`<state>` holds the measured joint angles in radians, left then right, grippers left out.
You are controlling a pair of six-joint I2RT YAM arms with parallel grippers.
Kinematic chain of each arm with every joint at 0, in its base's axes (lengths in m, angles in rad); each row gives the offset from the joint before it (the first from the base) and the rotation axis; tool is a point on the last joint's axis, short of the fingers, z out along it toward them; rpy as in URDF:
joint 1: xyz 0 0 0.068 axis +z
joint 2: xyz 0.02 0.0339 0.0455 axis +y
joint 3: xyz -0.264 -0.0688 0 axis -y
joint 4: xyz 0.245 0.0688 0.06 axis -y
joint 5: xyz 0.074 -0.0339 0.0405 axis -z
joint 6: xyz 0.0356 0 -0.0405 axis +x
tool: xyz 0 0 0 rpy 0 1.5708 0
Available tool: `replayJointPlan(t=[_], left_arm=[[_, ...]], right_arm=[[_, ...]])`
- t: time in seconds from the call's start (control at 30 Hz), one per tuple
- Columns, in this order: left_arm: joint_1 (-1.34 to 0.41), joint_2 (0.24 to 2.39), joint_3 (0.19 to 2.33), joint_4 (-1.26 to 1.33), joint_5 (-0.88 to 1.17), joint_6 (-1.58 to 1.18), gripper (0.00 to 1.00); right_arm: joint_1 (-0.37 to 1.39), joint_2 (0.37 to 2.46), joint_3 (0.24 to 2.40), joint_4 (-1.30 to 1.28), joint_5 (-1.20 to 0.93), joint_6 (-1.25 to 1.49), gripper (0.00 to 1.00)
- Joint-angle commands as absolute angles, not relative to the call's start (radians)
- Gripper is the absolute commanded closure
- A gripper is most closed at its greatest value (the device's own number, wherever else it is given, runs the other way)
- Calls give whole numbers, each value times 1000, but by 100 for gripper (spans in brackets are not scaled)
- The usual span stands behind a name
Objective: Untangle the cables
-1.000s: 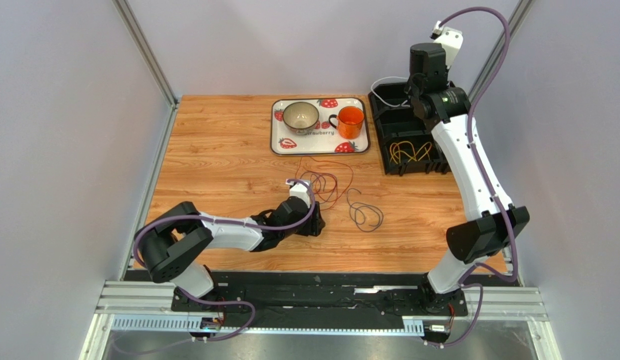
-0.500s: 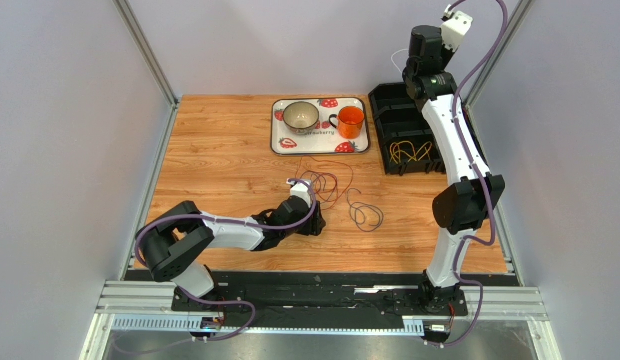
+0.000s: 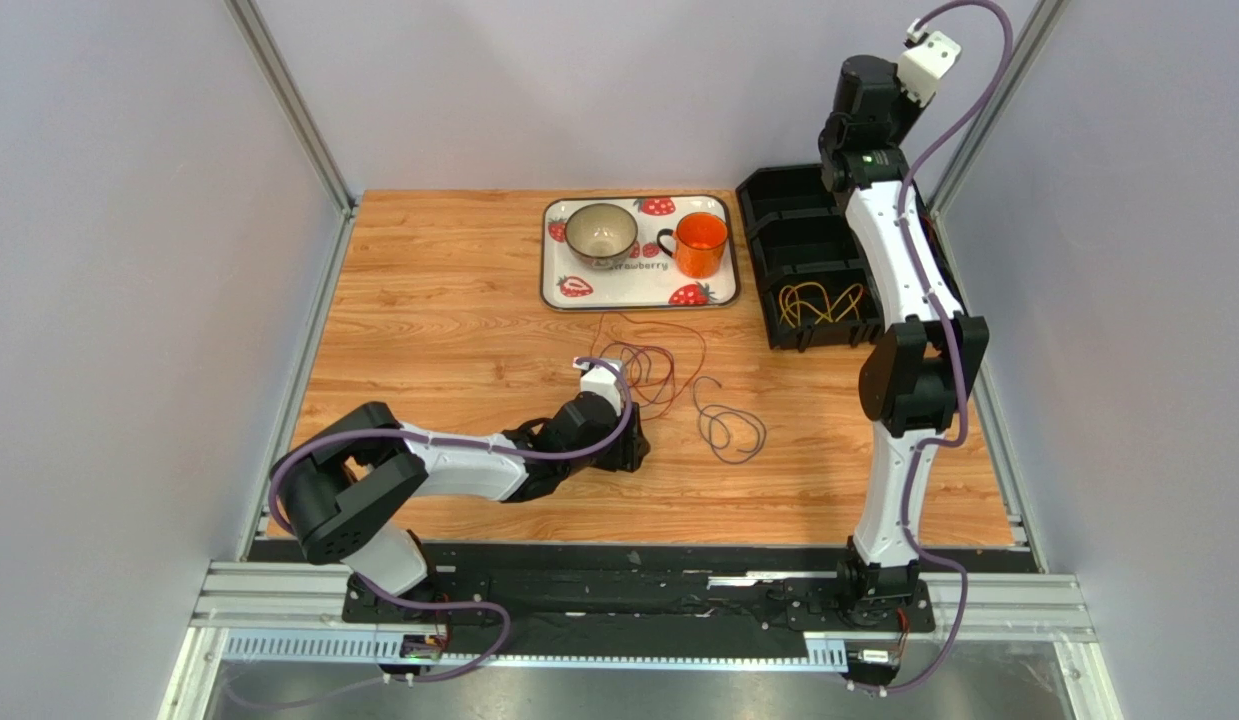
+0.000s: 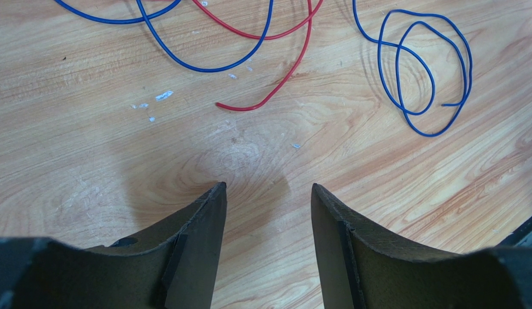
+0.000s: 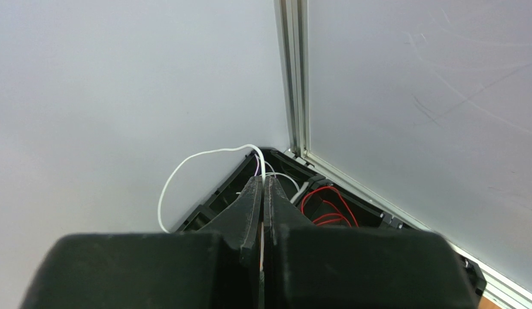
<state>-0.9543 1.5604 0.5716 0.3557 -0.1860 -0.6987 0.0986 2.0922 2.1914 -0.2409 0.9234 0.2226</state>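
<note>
My right arm has swung further back and straightened since the earlier frame, from over the black compartment bin (image 3: 798, 225) to high in the back corner. My right claw (image 5: 262, 183) is pinched closed on a white cable (image 5: 204, 154), which loops down towards the bin. My left claw (image 4: 268, 193) hangs low over the bench (image 3: 430, 300), jaws partly apart, empty. The tangle (image 3: 648, 368) of red and blue cables lies just ahead of it, with a blue coil (image 3: 727, 432) apart.

Assessment: one freed strand is being sorted. Next: lower it into a compartment and release. The left claw then advances to the loose red end (image 4: 249, 106).
</note>
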Motion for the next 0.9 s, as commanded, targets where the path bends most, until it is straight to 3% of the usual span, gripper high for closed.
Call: replayJointPlan(t=[0.0,0.87], left_arm=[[-959,1554,607,348,-189,-681,41],[-960,1606,675,287,-192,-661,42]], right_arm=[[75,2140,2246,-132,940,215,100],[-26,2382,2329,25,873,187,100]])
